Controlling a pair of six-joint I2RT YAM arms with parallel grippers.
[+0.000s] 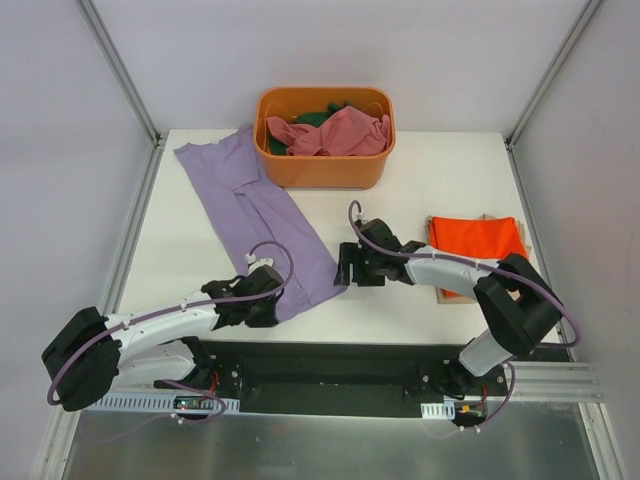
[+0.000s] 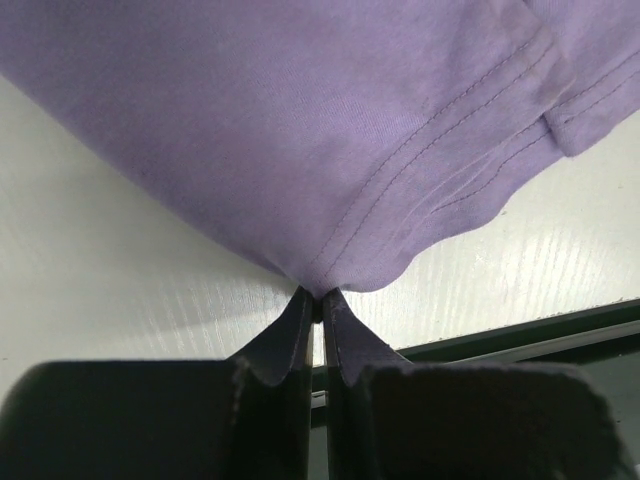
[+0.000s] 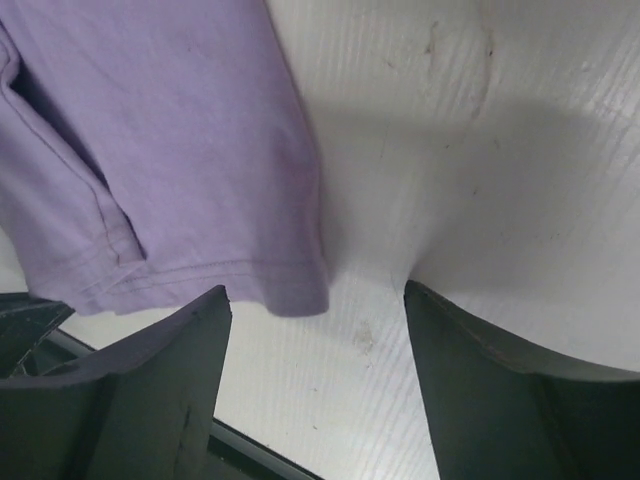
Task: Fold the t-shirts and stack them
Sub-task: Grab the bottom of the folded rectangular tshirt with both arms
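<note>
A lavender-purple t-shirt [image 1: 255, 215] lies stretched diagonally from the back left toward the table's front. My left gripper [image 1: 268, 292] is shut on its near hem [image 2: 340, 262], the cloth pinched between both fingertips. At the shirt's other near corner [image 3: 300, 295], my right gripper [image 1: 343, 265] stands open, with that corner lying loose between its fingers [image 3: 190, 340] on the table. An orange-red t-shirt [image 1: 478, 243] lies folded at the right. Pink [image 1: 335, 133] and dark green [image 1: 315, 117] shirts sit bunched in the tub.
The rigid orange tub [image 1: 325, 170] stands at the back centre, touching the purple shirt's edge. A brown board [image 1: 445, 293] lies under the folded orange-red shirt. The table's front edge and a dark rail [image 2: 560, 330] run just nearer me than both grippers.
</note>
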